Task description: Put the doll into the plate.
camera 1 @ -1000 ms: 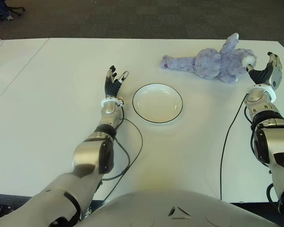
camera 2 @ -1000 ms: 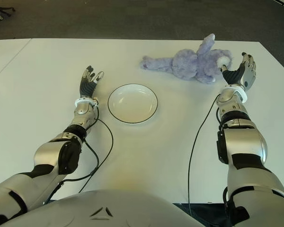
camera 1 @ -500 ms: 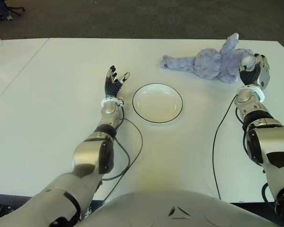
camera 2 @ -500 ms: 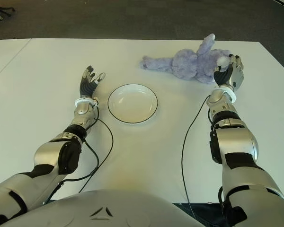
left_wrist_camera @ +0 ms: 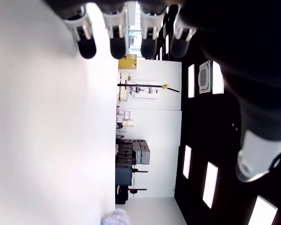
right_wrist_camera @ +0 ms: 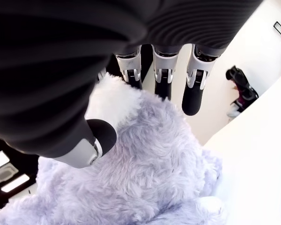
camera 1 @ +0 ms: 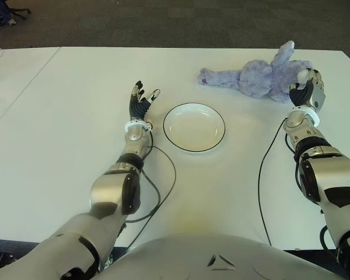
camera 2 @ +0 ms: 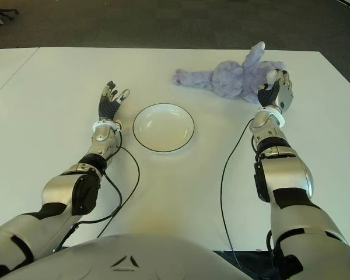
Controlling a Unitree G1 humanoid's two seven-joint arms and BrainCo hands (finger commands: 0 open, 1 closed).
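Note:
A purple plush doll (camera 1: 262,77) lies on its side at the far right of the white table (camera 1: 70,122). My right hand (camera 1: 306,92) is against the doll's tail end. In the right wrist view its straight fingers (right_wrist_camera: 195,89) reach over the fur of the doll (right_wrist_camera: 145,187) and the thumb (right_wrist_camera: 91,143) touches it, without closing on it. The white plate (camera 1: 164,127) with a dark rim sits empty in the middle, left of the doll. My left hand (camera 1: 141,99) shows just left of the plate, fingers spread and holding nothing.
Black cables run from both wrists across the table toward me. The table's far edge lies just behind the doll, with dark carpet beyond. A seam to a second table (camera 1: 11,64) runs along the far left.
My right hand has moved left from beside the doll until it is up against the doll's tail end. The doll, the plate and the left hand have stayed put.

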